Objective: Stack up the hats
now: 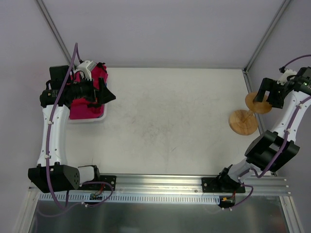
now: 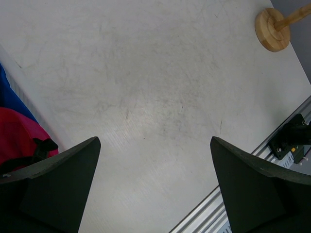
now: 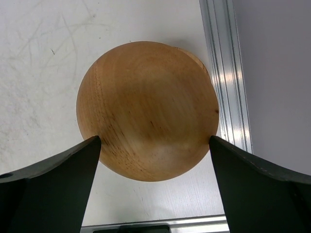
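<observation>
Magenta-pink hats (image 1: 89, 108) lie piled in a white basket (image 1: 92, 119) at the table's far left. In the left wrist view one pink hat (image 2: 19, 138) with a black strap shows at the left edge, and a strip of a blue hat (image 2: 6, 92) lies beside it. My left gripper (image 1: 108, 96) hovers over the basket's right side, pointing toward the table's middle. It is open (image 2: 154, 141) with only bare table between its fingers. My right gripper (image 1: 270, 100) is open at the far right, above a wooden stand.
The round tan wooden stand has a base disc (image 1: 243, 122) and a rounded top (image 3: 147, 109) that lies below and between my right fingers. It stands close to the right aluminium rail (image 3: 228, 73). A slotted rail (image 1: 160, 187) runs along the near edge.
</observation>
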